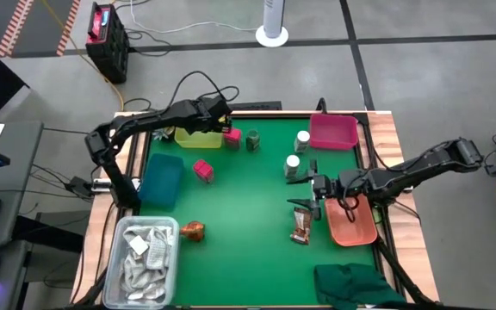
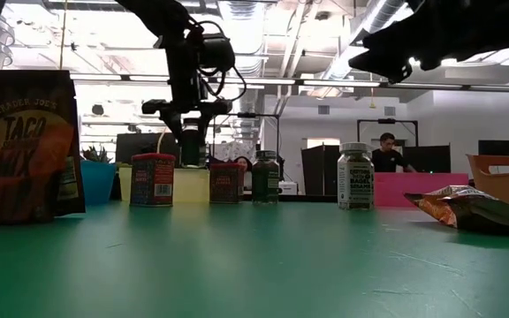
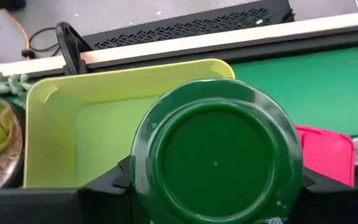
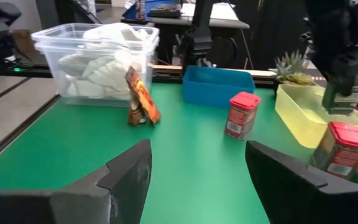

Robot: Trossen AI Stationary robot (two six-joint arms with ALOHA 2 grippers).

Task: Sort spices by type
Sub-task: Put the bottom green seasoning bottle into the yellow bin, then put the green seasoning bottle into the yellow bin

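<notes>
My left gripper [image 1: 219,116] is over the yellow tray [image 1: 198,136] at the table's far left, shut on a green jar [image 3: 216,155]. The other green jar [image 1: 252,140] stands beside a pink pack [image 1: 232,136]; the second pink pack [image 1: 203,170] stands nearer the middle. Two white-capped bottles [image 1: 302,140] [image 1: 292,166] stand right of centre. One brown sachet [image 1: 300,226] lies near the orange tray, another [image 1: 194,230] by the tub. My right gripper [image 1: 317,185] is open and holds nothing, between the nearer bottle and that sachet. My left gripper pinches the green jar between its two fingers [image 3: 114,180], one on each side of the jar's body just under the round green lid [image 3: 216,124]. The fingers come from above, pointing down. The jar [image 2: 191,146] hangs upright, clear above the yellow tray [image 2: 184,185].
A pink tray [image 1: 332,131] sits at the far right, an orange tray [image 1: 351,220] at the right edge, a blue tray [image 1: 160,181] at the left. A clear tub of white rags [image 1: 145,254] fills the near left corner and a dark green cloth [image 1: 356,284] the near right. A plant sits beside the yellow tray.
</notes>
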